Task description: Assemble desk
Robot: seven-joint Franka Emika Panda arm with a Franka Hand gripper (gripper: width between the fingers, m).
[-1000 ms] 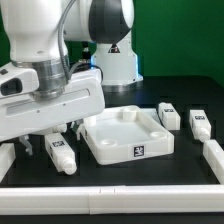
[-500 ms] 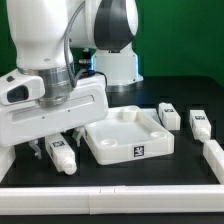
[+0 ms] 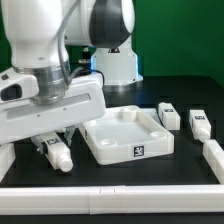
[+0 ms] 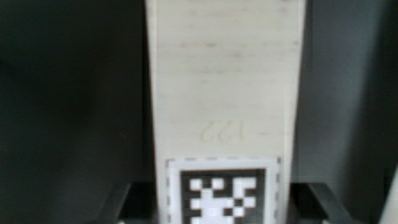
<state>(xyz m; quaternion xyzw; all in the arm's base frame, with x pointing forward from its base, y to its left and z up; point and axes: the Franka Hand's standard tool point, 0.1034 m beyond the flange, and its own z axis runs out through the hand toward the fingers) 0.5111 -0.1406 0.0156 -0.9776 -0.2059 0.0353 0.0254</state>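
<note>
while the fingers (image 3: 53, 142) straddle a leg (image 3: 62, 157) lying on the bench (image 3: 120, 176) at lower left, this reads as leg pickup; they're clamped. tabletop (image 3: 125, 150) sits mid-frame. next: lift, carry to a corner.

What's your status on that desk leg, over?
Hand down, straddling leg; grip confirmed. Tabletop alongside, no legs fitted. Nothing in the way.
</note>
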